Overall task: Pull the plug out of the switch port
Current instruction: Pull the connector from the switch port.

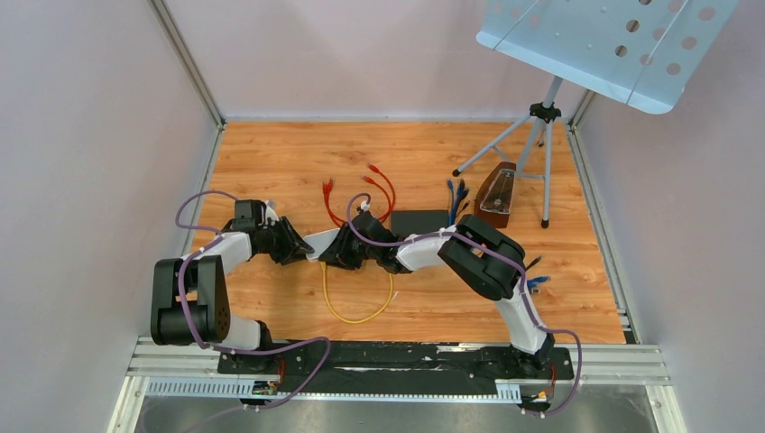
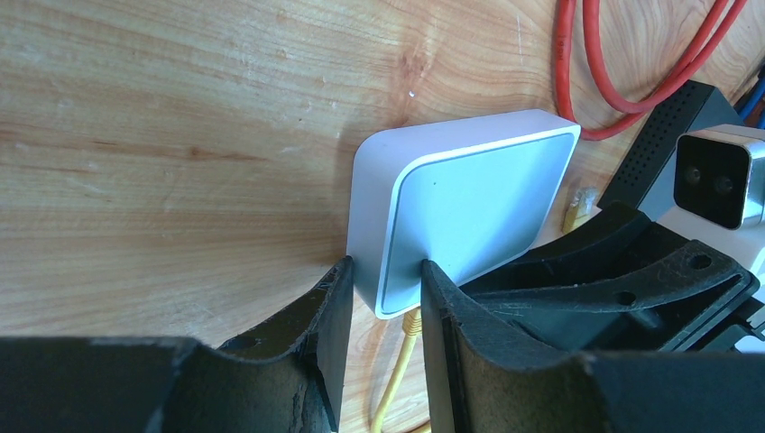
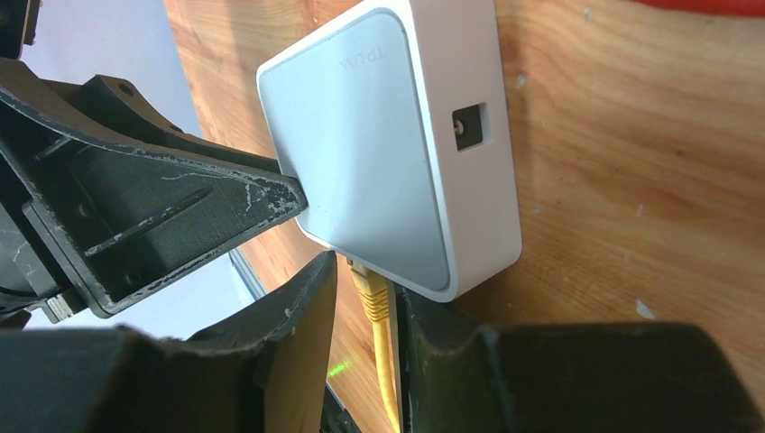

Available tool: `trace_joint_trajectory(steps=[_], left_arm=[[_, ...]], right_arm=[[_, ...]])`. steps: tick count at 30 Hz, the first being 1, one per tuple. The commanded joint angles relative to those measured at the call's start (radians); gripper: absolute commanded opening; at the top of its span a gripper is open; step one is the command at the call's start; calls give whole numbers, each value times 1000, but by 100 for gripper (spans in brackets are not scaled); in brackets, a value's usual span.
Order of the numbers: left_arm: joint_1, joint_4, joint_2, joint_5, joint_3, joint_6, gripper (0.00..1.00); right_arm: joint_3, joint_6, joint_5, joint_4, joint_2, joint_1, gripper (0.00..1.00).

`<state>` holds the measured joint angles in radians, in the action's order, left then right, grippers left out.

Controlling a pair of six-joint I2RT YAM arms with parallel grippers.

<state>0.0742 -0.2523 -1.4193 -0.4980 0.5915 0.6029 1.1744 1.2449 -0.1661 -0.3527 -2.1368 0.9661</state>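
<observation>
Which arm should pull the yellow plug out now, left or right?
Right. The right pincer straddles the yellow plug where it enters the white box, in line with the cable. The left pincer clamps the box's corner, so it likely serves best as the brace.

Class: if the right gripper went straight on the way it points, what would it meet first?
The right gripper would likely hit the white square switch box, at the edge where the yellow plug between its fingers enters.
</observation>
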Motion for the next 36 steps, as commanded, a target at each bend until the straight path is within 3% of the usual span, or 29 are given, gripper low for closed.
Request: trace_joint_trajectory(steps=[1, 11, 15, 18, 25, 32, 36], left_arm=[[-1, -27, 15, 0, -17, -4, 40], [-1, -30, 19, -1, -16, -3, 40], [-1, -30, 23, -2, -18, -4, 40], [-1, -30, 22, -2, -19, -4, 40], [-1, -30, 32, -1, -28, -2, 40], [-1, -31, 35, -1, -25, -1, 40], [-1, -33, 38, 0, -25, 1, 40]], right_arm=[[-13, -30, 7, -25, -10, 0, 30], [7, -23, 26, 26, -4, 0, 26], [63, -3, 29, 137, -13, -1, 34], [104, 2, 17, 220, -32, -1, 32], [84, 1, 19, 207, -18, -4, 24], [44, 6, -12, 118, -19, -6, 32], [31, -2, -13, 88, -16, -7, 28]])
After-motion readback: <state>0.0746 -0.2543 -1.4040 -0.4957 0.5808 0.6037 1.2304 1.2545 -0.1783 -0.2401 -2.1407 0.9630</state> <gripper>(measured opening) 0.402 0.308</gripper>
